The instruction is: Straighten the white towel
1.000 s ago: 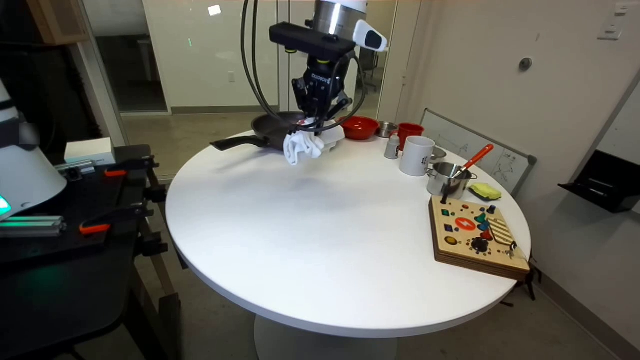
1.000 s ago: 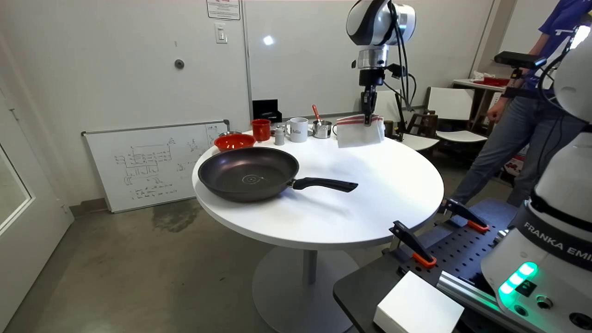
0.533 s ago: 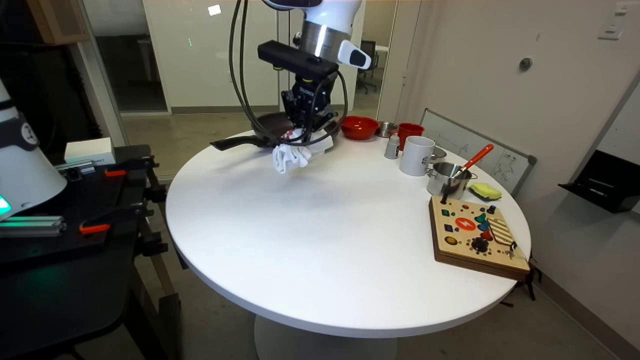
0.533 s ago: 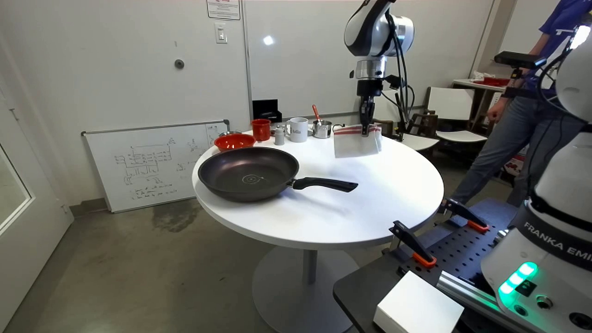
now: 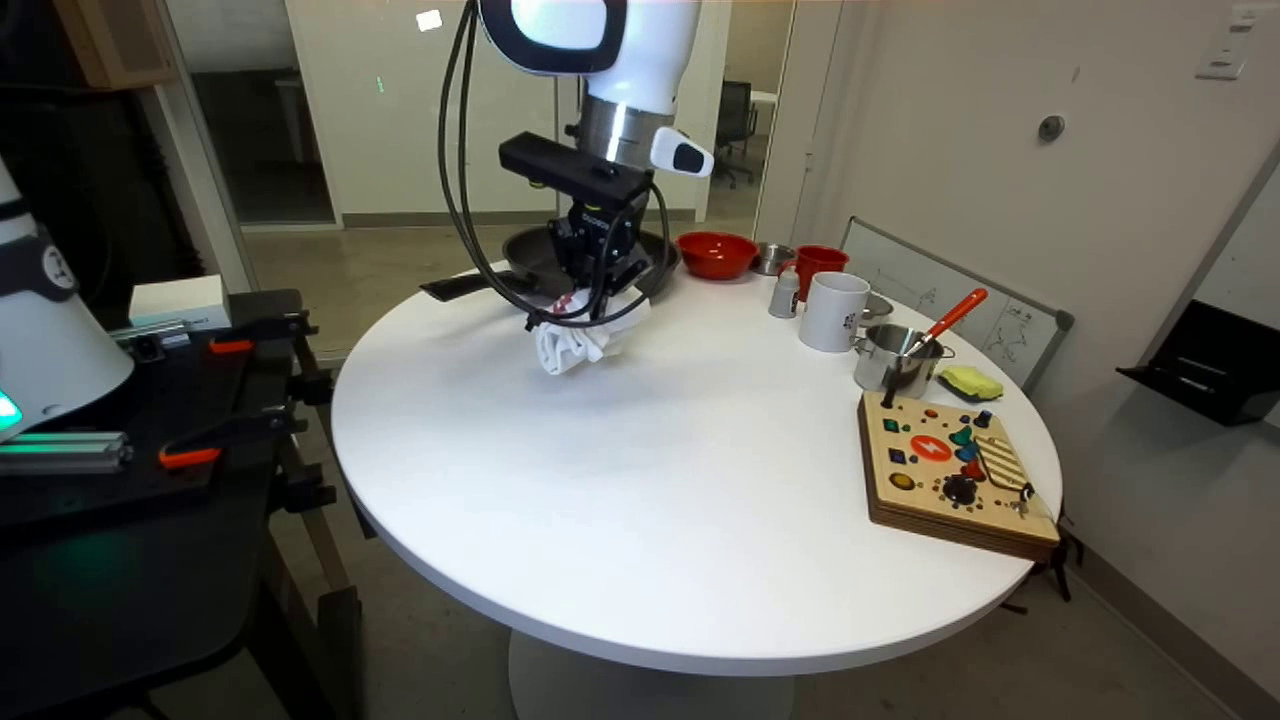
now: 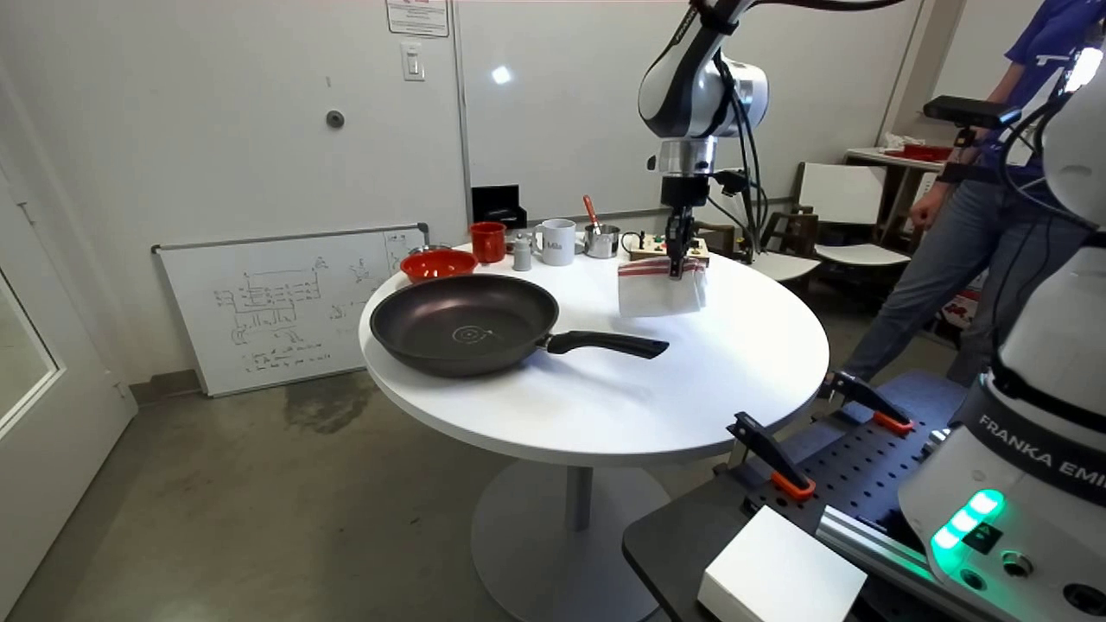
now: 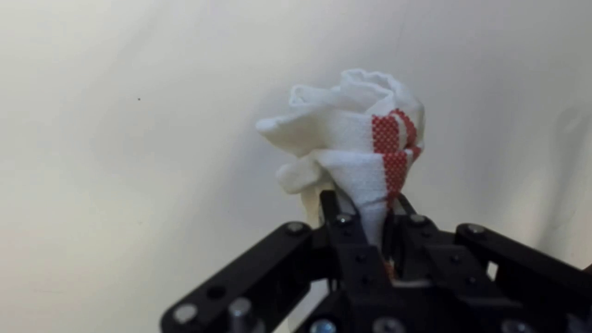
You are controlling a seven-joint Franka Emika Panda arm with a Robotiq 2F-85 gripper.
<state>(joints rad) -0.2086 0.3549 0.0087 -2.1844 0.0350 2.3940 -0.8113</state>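
Robotiq gripper [image 7: 365, 201] nearly closed, pinching the bunched red-striped white towel [image 6: 660, 296] between its fingers [image 7: 350, 240]. Striped band sits at the fingertips, loose cloth hangs below the tool, over the round tabletop [image 5: 650, 520]. Can't tell if the hem touches; laying it flat turns on that.

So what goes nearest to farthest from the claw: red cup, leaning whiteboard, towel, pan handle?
In both exterior views:
1. Towel: in the gripper.
2. Pan handle: over the table.
3. Red cup: near the table's edge.
4. Leaning whiteboard: beyond the table.
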